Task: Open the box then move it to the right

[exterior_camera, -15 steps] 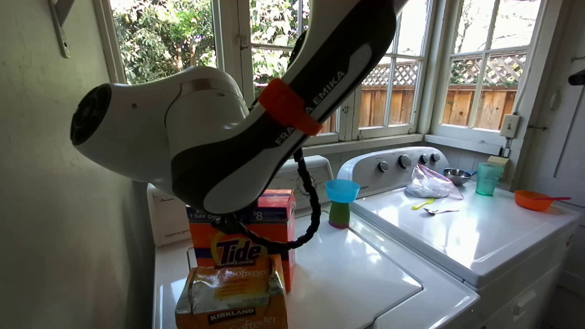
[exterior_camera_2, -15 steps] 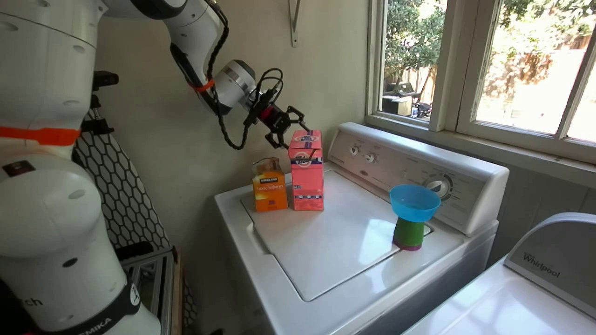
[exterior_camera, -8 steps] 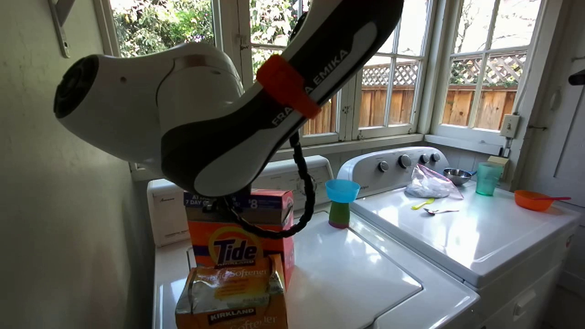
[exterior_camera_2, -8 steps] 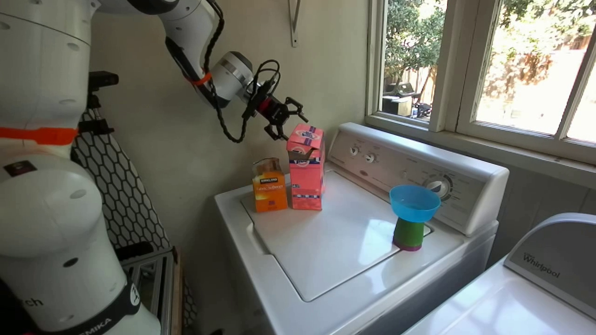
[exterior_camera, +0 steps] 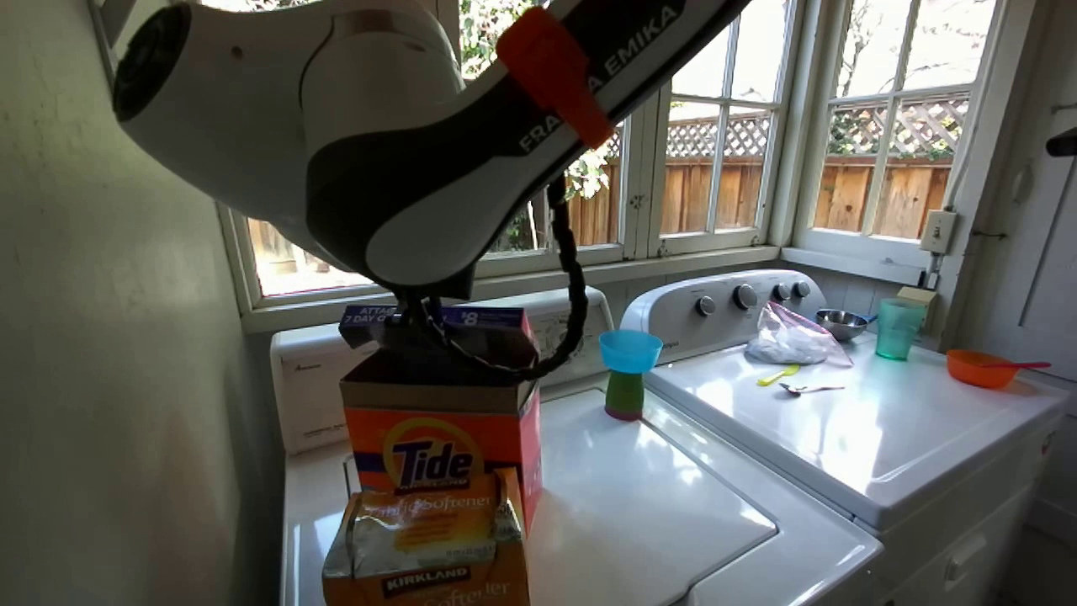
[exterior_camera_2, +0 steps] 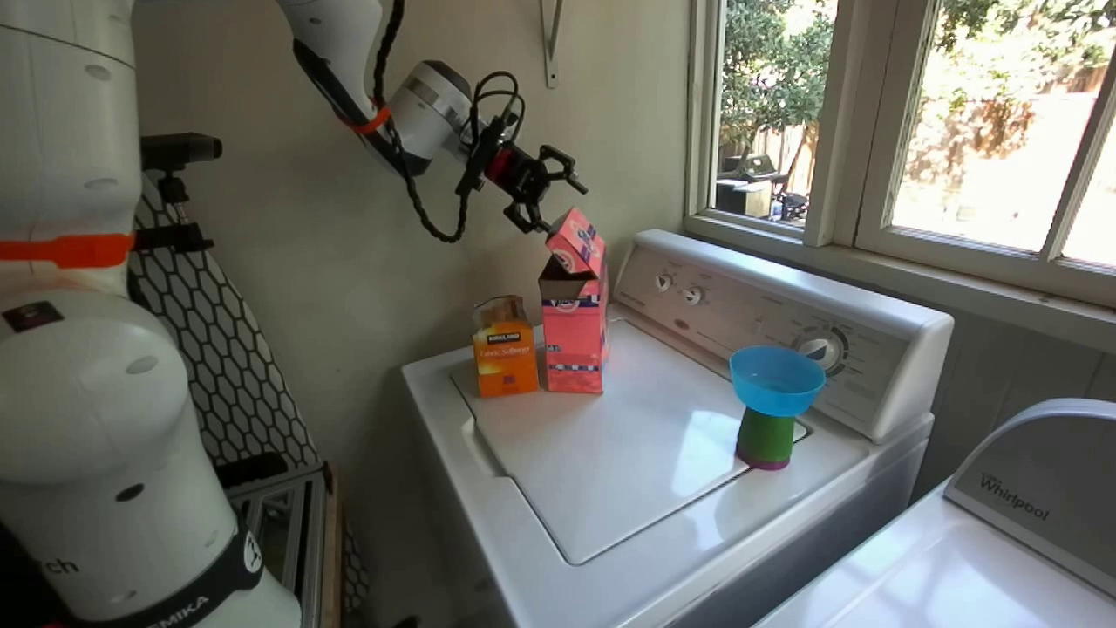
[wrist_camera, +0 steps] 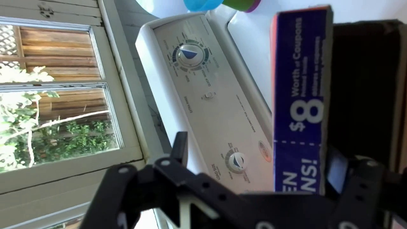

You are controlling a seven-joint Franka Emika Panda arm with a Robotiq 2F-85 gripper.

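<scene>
In an exterior view, a tall rectangular orange cardboard detergent carton (exterior_camera: 501, 435) with blue "Tide" lettering on a yellow bullseye stands upright on the glossy white washing machine (exterior_camera: 639, 488). Its cardboard lid (exterior_camera: 496, 318), banded in dark blue, is tilted up at the front, the mouth gaping. A flatter orange-tan softener package (exterior_camera: 429, 539) hides the carton's lower front. To the right, a translucent blue plastic bowl (exterior_camera: 631, 352) sits on a green tapered piece (exterior_camera: 624, 391). On a second white appliance (exterior_camera: 883, 454) are a metal bowl (exterior_camera: 841, 325), a translucent green plastic tumbler (exterior_camera: 897, 330), an orange bowl (exterior_camera: 976, 372) with a red utensil handle (exterior_camera: 1022, 365) jutting over its rim, and a clear zip bag (exterior_camera: 791, 341) with something whitish in it.

In an exterior view, the black two-fingered gripper (exterior_camera_2: 565, 208) has its jaws spread wide, the lower fingertip at the edge of the tilted lid. The carton's side looks pink here; it stands just beside the softener package, near the wall (exterior_camera_2: 628, 131).

In the wrist view, the lid's blue band reads "$8 Worth of Coupons". Beside it the carton's inside is too dark to make out any contents. One black finger (wrist_camera: 338, 173) reaches into the gap under the lid's edge; whether it touches the lid cannot be told. The other finger stands well apart, in front of the white control panel (wrist_camera: 219, 108).
</scene>
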